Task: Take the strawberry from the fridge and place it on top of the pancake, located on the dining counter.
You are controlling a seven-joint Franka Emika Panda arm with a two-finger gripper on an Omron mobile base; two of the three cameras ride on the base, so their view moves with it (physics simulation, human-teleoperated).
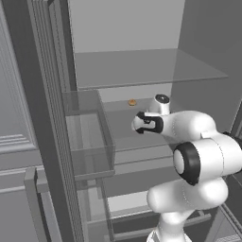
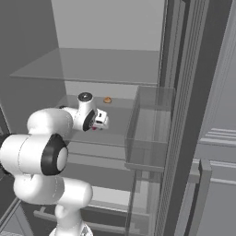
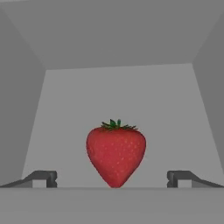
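Left base view: the arm reaches into the open fridge [image 1: 142, 66], with a small tan item [image 1: 132, 102] behind it on the shelf.

Hand view: the strawberry [image 3: 116, 151] stands on that fridge shelf, between the wide-apart fingertips [image 3: 43, 178] of the gripper [image 3: 111, 179], untouched.

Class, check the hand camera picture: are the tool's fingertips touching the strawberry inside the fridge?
Apart. In the hand view the strawberry sits between the open tool's fingertips, with bare shelf visible on both sides.
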